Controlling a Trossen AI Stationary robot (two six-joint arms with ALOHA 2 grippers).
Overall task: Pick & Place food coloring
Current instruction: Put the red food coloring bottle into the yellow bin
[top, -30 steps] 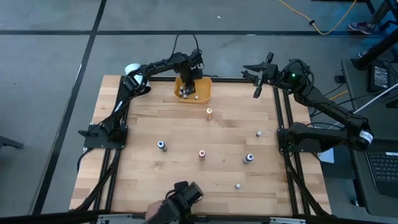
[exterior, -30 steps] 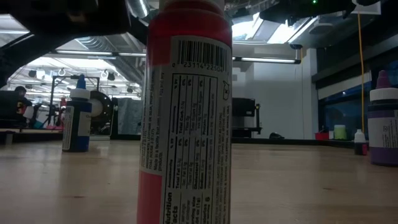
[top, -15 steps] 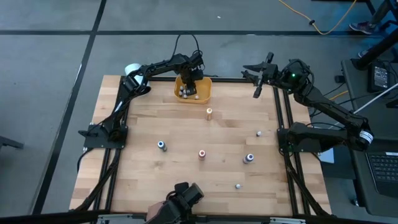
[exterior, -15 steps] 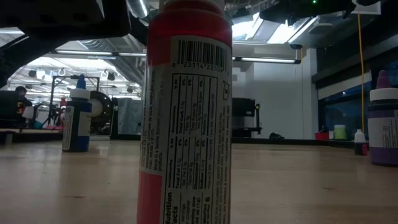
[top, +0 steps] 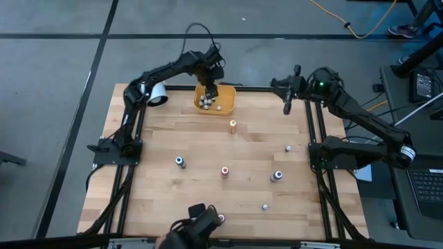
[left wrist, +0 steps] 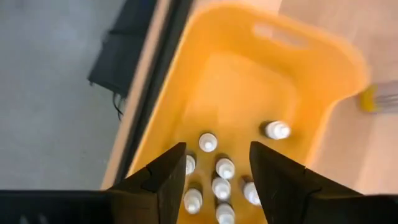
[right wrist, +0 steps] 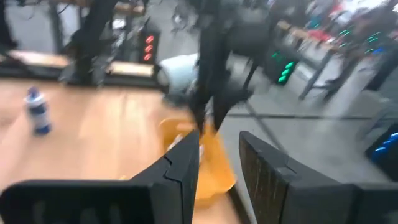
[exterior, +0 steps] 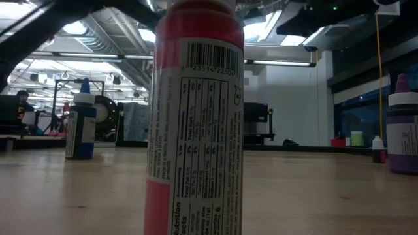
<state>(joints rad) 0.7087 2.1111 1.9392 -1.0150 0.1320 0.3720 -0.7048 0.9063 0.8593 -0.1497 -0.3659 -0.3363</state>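
Observation:
The yellow bin (top: 225, 101) stands at the table's far edge with several white-capped food coloring bottles (left wrist: 215, 177) lying in it. My left gripper (left wrist: 214, 180) hangs above the bin, open, with nothing between its fingers. Loose bottles stand upright on the wood: orange-capped (top: 232, 124), blue-capped (top: 179, 161), red-capped (top: 225, 171), purple-capped (top: 277, 176), and two small white ones (top: 288, 147) (top: 265, 206). In the low view the red bottle (exterior: 196, 117) fills the foreground. My right gripper (top: 288, 99) waits open at the far right corner, high above the table.
A white cylinder (top: 156, 93) lies at the far left corner beside the left arm. A dark device (top: 197, 225) sits at the near edge. Black frame rails (top: 315, 131) run along both sides. Bare wood lies between the scattered bottles.
My left gripper has risen out of the yellow bin and now hangs higher above it; the bottles in the bin stay put. My right gripper has tipped a little downward in place. The loose bottles on the table have not moved.

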